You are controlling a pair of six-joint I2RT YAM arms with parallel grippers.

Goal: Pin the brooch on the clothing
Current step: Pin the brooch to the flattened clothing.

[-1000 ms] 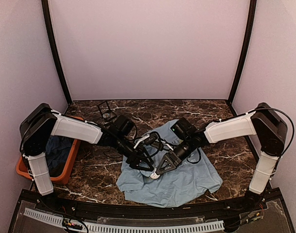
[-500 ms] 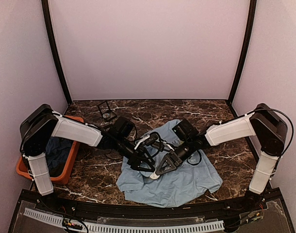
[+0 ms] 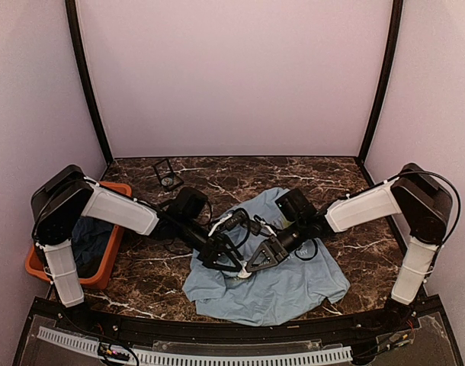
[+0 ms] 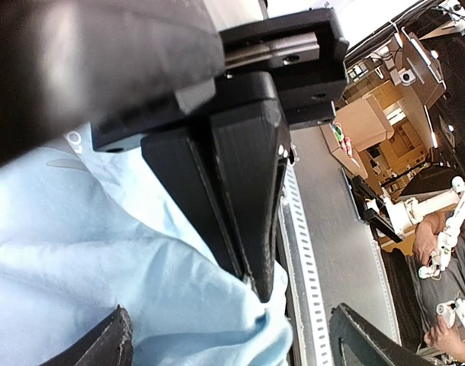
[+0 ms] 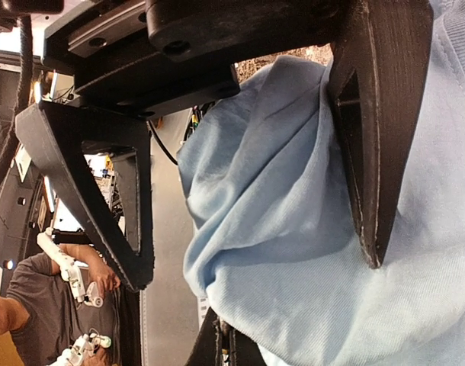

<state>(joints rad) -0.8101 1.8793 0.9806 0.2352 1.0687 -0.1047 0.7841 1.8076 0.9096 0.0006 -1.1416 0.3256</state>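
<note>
The light blue T-shirt (image 3: 286, 286) lies crumpled on the marble table. My left gripper (image 3: 234, 263) and right gripper (image 3: 254, 265) meet tip to tip at its raised left fold. In the left wrist view the right gripper (image 4: 259, 290) is shut, its tips pinching the shirt's fold (image 4: 103, 252). In the right wrist view the left gripper (image 5: 257, 267) is open, with the bunched shirt (image 5: 293, 229) between its spread fingers. The right gripper's shut fingertips (image 5: 217, 347) show below that fold. The brooch is hidden.
An orange bin (image 3: 114, 248) with dark blue garments stands at the left edge. A small black-framed square case (image 3: 166, 177) sits at the back left. Black frame posts rise at both back corners.
Both arms have barely moved. Both grippers remain together at the fold.
</note>
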